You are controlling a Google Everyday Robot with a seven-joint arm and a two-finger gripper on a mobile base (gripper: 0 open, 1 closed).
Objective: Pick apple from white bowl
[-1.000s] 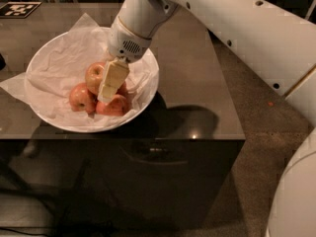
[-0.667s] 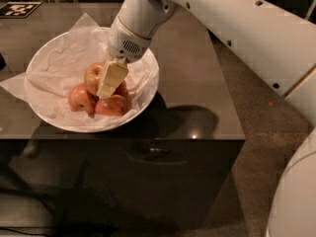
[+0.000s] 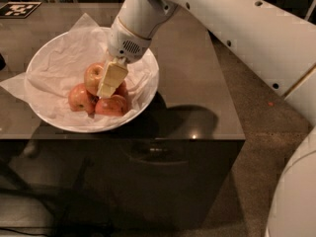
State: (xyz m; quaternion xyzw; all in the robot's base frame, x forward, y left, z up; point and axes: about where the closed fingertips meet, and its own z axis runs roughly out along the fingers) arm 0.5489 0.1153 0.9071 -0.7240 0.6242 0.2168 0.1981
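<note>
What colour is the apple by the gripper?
The round apple is yellow-orange, blushed red, in the camera view; gripper beside it in the white bowl.

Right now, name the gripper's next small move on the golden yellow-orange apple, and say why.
Probably lift the cream-coloured gripper slightly with the round golden yellow-orange apple: it has closed against that apple's side in the wide white tissue-lined bowl, with redder apples crowded beside.

Perhaps a robotics lab: fiducial marker (image 3: 19, 9) on dark table (image 3: 197, 73), robot claw (image 3: 109, 85) in white bowl (image 3: 74, 126).
</note>
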